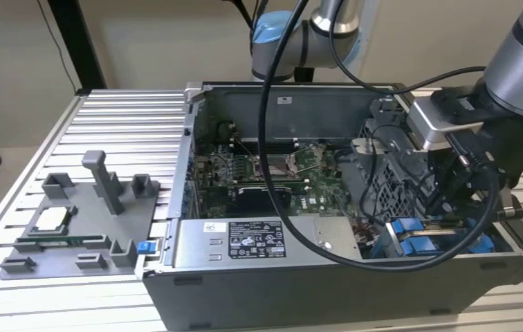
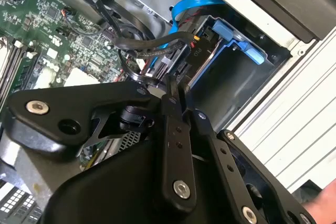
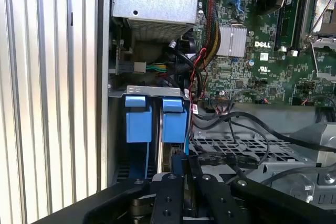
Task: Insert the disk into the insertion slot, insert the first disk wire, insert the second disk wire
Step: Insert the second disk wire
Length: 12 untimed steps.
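The disk (image 2: 203, 51) sits in its insertion slot (image 2: 231, 85) at the case's corner, its blue carrier tab (image 2: 239, 43) facing out. In the first wrist view two blue carrier tabs (image 3: 174, 120) stand side by side in the bay. My gripper (image 2: 170, 82) hangs low in the drive bay (image 1: 448, 200), its black fingers (image 3: 169, 182) closed together. A black disk wire plug (image 2: 166, 65) sits right at the fingertips, against the disk's connector end. Its cable (image 2: 123, 40) loops back toward the motherboard. A flat blue ribbon wire (image 2: 189, 3) runs along the disk's edge.
The grey power-supply box (image 1: 257, 238) lies along the case's front wall, beside the motherboard (image 1: 271, 176). Black cables cross the perforated drive cage (image 3: 236, 145). A grey fixture plate (image 1: 77, 221) with parts rests on the ribbed table at the exterior view's left.
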### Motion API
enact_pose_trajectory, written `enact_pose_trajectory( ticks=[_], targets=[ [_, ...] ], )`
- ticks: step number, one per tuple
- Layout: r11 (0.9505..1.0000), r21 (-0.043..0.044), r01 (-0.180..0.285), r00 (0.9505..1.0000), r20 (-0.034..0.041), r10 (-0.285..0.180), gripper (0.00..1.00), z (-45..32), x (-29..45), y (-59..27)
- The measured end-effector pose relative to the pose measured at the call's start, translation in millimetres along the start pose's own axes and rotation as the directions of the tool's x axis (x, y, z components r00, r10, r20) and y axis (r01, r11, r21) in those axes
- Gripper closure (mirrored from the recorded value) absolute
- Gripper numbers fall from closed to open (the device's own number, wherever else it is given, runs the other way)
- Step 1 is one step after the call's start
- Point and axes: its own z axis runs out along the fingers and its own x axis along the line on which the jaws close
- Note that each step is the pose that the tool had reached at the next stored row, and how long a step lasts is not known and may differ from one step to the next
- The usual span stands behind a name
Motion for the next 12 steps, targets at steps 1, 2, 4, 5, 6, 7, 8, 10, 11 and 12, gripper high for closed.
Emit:
enact_pose_trajectory(
  ticks=[1, 2, 4, 5, 6, 7, 8, 10, 11, 12],
  targets=[
    [1.0000, 0.0000, 0.000, 1.0000, 0.0000, 0.000, 1.00, 0.0, 0.0, 0.0],
    [1.0000, 0.0000, 0.000, 1.0000, 0.0000, 0.000, 1.00, 0.0, 0.0, 0.0],
    [1.0000, 0.0000, 0.000, 1.0000, 0.0003, 0.000, 1.00, 0.5, 0.0, 0.0],
    [1.0000, 0.0001, 0.000, 1.0000, 0.0005, 0.000, 1.00, 0.9, 0.0, 0.1],
    [1.0000, 0.0002, 0.000, 1.0000, 0.0003, 0.000, 1.00, 1.4, 0.1, 0.1],
    [1.0000, 0.0006, 0.000, 1.0000, 0.0002, 0.000, 1.00, 2.0, 0.2, 0.2],
    [1.0000, 0.0012, 0.000, 1.0000, 0.0001, 0.000, 1.00, 2.8, 0.3, 0.2],
    [1.0000, 0.0033, 0.000, 1.0000, 0.0000, 0.000, 1.00, 4.4, 0.5, 0.4],
    [1.0000, 0.0047, 0.001, 1.0000, -0.0002, -0.001, 1.00, 4.9, 0.6, 0.4],
    [1.0000, 0.0061, 0.001, 1.0000, -0.0003, -0.001, 1.00, 5.2, 0.6, 0.2]
  ],
)
